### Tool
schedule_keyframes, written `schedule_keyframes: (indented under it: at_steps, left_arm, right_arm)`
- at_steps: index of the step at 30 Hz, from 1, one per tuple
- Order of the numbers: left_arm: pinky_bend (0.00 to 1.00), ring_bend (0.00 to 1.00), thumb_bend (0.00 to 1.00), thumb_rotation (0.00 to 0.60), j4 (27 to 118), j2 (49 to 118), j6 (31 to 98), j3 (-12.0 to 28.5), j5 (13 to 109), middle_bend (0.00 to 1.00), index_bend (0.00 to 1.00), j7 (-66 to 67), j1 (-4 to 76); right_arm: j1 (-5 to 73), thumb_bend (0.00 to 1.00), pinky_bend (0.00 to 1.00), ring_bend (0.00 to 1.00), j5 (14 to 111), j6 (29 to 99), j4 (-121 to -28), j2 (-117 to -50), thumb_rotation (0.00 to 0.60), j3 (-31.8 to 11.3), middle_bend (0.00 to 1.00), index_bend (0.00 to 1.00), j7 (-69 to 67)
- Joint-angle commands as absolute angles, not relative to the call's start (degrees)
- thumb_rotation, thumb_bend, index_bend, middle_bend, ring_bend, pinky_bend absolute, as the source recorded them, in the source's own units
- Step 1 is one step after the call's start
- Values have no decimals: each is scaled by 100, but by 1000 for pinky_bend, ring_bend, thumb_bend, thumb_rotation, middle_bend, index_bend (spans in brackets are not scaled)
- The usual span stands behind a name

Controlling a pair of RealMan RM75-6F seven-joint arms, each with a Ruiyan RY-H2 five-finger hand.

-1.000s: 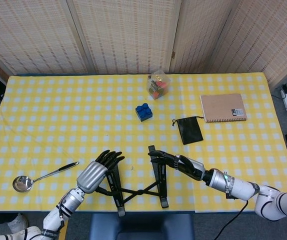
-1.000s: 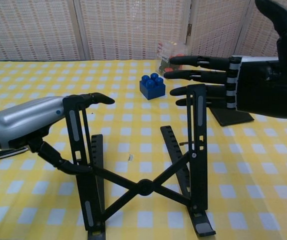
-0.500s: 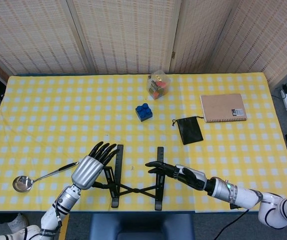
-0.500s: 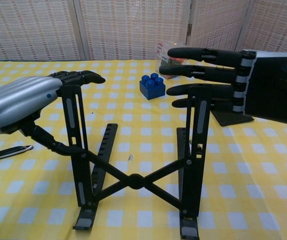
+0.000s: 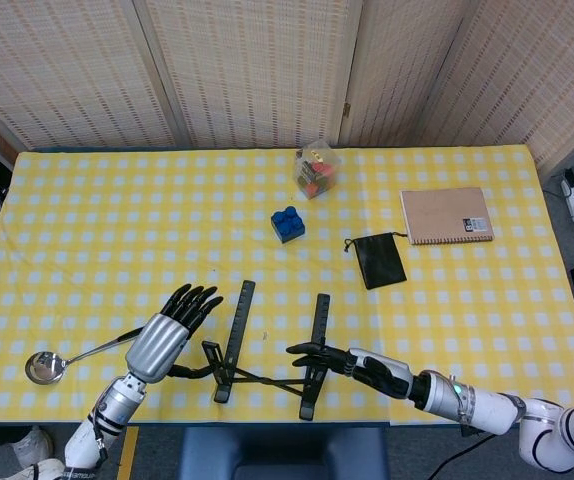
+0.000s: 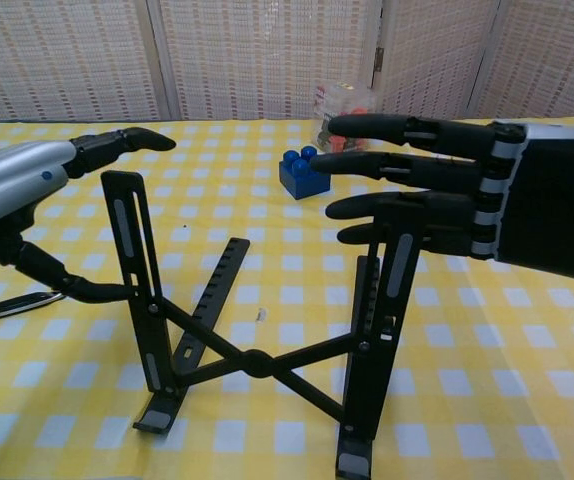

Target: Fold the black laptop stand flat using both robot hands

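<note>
Standing at the near edge of the worktop (image 5: 67,200), the black laptop stand (image 6: 257,355) was not yet flat, its 2 uprights raised over crossed struts. The right hand (image 6: 467,205) lay fingers extended against the top of the right upright, grasping nothing. The left hand (image 6: 27,180) hovered beside the left upright, fingers straight and released; its thumb reached toward the left upright, though I could not tell whether it touched.

One-sided pressure would likely tip or skid the stand off the near edge, I judged, since neither hand held it.

To the left lay 1 ladle (image 5: 52,362); farther off, 1 black pouch (image 5: 379,262), 1 blue block (image 5: 287,223), 1 notebook (image 5: 447,215) and 1 clear box (image 5: 317,170).
</note>
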State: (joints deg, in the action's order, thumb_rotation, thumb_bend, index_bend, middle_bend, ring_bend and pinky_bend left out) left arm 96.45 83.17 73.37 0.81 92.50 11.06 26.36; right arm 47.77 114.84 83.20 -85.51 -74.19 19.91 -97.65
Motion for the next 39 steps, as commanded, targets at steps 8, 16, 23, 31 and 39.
schedule_keyframes:
  at_steps: [8,16,23,31,39]
  left_arm:
    - [0,0,135,505,9857,7805,7809,-332,9636,74,0,819,2217]
    - [0,0,135,515,9823,7790,7848,-338,9610,76,0,748,2099]
    - [0,0,135,529,9799,7810,7907,-301,9638,78,0,763,2034]
    - [0,0,135,528,9786,7808,7974,-245,9615,80,0,774,1952]
    - [0,0,134,529,9774,7800,8013,-194,9601,81,0,794,1896]
  right_arm:
    - [4798,0,0,77,11730,8457,-8655,-7470,0,2124,37,0,-9684]
    - [4814,0,0,77,11864,8511,-8646,-7605,0,2263,36,0,-9744]
    - [4835,0,0,69,11937,8618,-8712,-7574,0,2346,36,0,-9662]
    - [4808,0,0,17,11795,8702,-8722,-7379,0,2360,0,0,-9533]
    - [4789,0,0,0,11455,8352,-8521,-7531,0,2314,0,0,-9549]
